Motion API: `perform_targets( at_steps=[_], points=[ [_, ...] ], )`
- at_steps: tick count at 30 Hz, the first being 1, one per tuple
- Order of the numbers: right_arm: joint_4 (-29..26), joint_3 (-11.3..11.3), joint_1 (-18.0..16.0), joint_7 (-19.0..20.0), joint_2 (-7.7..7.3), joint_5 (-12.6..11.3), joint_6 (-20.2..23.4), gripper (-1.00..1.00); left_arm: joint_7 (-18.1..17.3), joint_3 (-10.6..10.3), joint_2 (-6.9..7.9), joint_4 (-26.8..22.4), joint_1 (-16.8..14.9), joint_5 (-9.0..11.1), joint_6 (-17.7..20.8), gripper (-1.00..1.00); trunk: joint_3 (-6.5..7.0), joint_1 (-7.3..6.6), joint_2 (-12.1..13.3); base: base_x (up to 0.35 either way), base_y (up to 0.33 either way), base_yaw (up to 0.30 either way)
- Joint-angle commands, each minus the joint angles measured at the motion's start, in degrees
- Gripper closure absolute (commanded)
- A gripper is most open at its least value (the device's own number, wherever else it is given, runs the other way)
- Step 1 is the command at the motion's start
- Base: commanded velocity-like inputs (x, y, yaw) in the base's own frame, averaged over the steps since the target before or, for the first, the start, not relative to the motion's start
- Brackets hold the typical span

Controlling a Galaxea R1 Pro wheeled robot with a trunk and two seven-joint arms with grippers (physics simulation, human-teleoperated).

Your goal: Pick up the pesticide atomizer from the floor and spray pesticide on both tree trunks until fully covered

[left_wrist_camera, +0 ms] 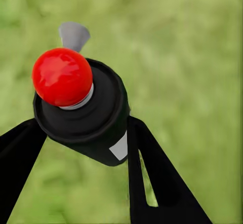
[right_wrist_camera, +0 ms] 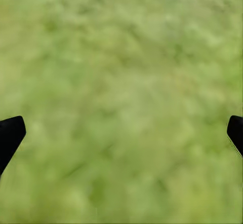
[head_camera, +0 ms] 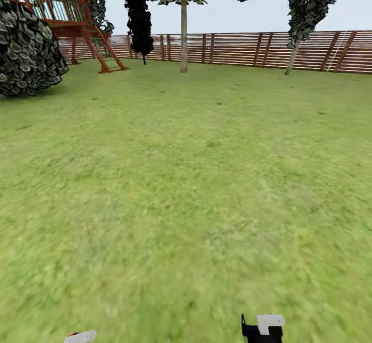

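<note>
The left gripper (left_wrist_camera: pixel 81 148) holds the pesticide atomizer (left_wrist_camera: pixel 86 112) between its fingers (left_wrist_camera: pixel 157 178); the right gripper (right_wrist_camera: pixel 121 133) fingers (right_wrist_camera: pixel 10 135) stand wide over lawn (right_wrist_camera: pixel 121 57).

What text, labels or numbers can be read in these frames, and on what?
None can be read.
The pesticide atomizer, held between the left pincer's fingers, carries a small pale label: it looks blank, with no print to make out.
The fence, the playhouse and the lawn bear no signs or markings.
</note>
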Motion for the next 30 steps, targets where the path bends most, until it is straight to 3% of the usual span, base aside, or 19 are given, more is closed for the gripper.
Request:
perform_targets(
  at_steps=[1,30],
  points=[
    [0.0,-0.4,0.0,-0.3,0.02,0.6,-0.1,-1.0,0.0,0.0,0.0,0.0,0.0,0.3,-0.2,1.0,-0.04,0.03,0.0,0.34,0.0,0.0],
    [0.0,-0.4,0.0,-0.4,0.2,0.5,-0.1,-1.0,0.0,0.0,0.0,0.0,0.0,0.3,-0.3,1.0,-0.04,0.03,0.0,0.34,0.0,-0.026]
  ],
)
